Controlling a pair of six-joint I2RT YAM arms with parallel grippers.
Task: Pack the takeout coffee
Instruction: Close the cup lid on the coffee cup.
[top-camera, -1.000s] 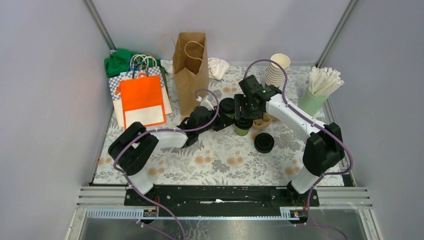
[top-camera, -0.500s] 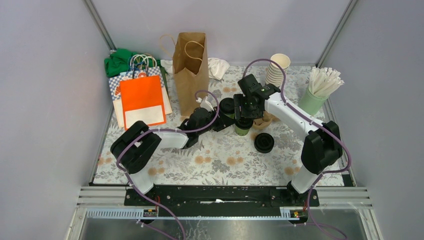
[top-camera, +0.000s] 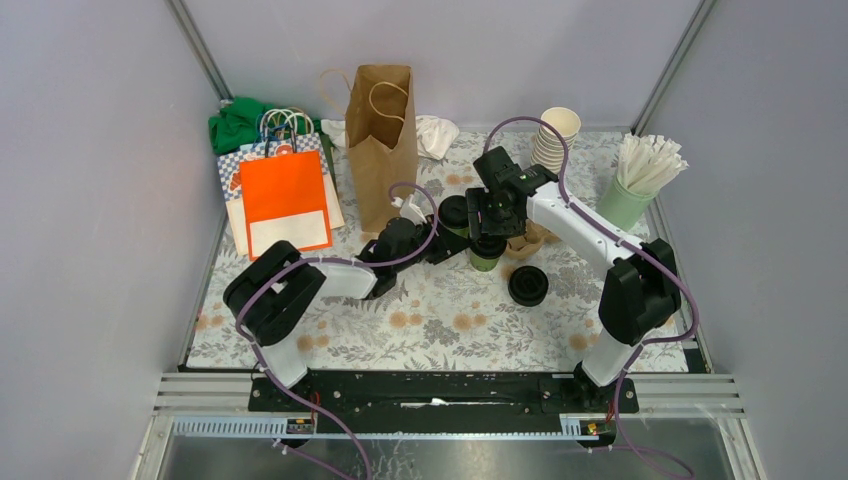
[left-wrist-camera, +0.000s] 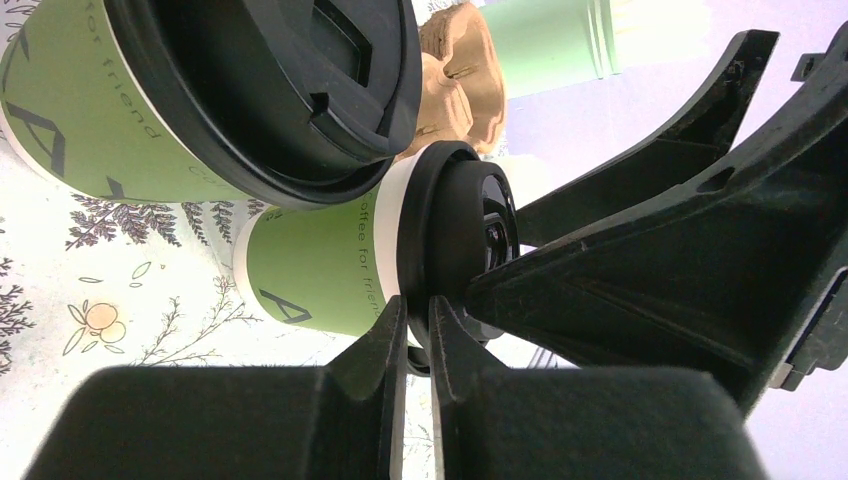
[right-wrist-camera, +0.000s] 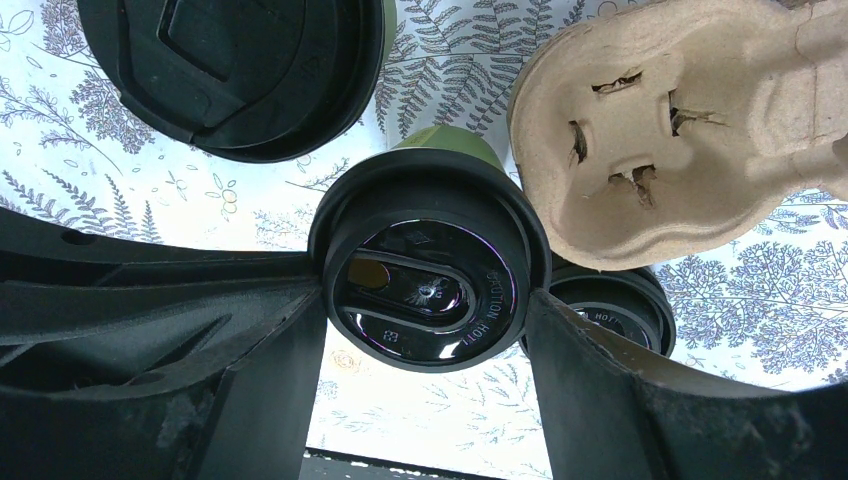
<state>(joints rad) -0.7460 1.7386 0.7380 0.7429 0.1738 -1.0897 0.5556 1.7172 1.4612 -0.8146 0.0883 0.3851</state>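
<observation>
The right pincer (top-camera: 487, 238) hangs over a lidded takeout cup (top-camera: 487, 261) that stands just left of the cardboard carrier (top-camera: 533, 240) on the tabletop (top-camera: 440, 310). The left pincer (top-camera: 463, 244) reaches in from the side away from the carrier. A second cup (top-camera: 455, 211) stands farther left of the carrier, and a loose lid lies on its near side. From the left wrist, the left pincer is nearly clenched, its tips at the cup's lid rim; whether they nip it, I cannot tell. From the right wrist, the right pincer grasps the cup's lid, one finger against each side, with the carrier just beside.
</observation>
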